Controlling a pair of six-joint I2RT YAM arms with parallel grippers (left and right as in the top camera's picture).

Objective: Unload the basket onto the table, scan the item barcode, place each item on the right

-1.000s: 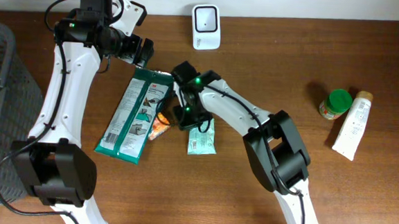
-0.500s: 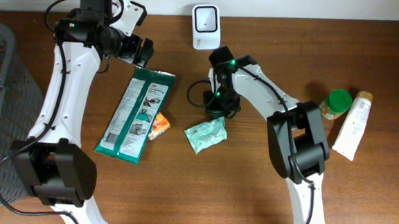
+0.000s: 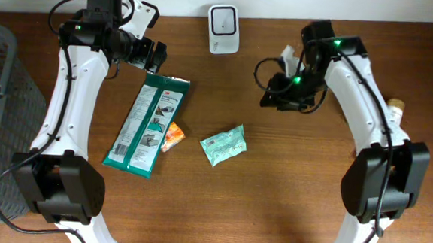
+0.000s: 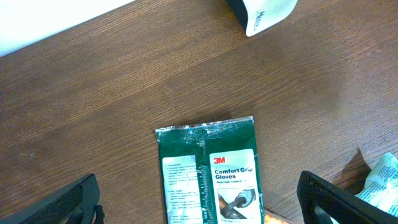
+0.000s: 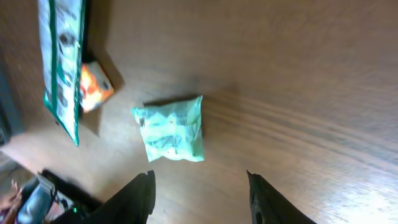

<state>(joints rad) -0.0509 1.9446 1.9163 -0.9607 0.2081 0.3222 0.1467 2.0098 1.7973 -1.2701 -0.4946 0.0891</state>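
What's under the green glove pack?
An orange packet pokes out from beneath the right edge of the glove pack. Its tucked-in part is covered, and anything else beneath the pack cannot be seen.

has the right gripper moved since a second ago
Yes. In the overhead view the right gripper went right and up, from beside the gloves pack to right of the scanner, away from the green packet.

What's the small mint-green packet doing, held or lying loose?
Lying loose: the packet rests flat on the table, and the right pincer stands apart from it, holding nothing.
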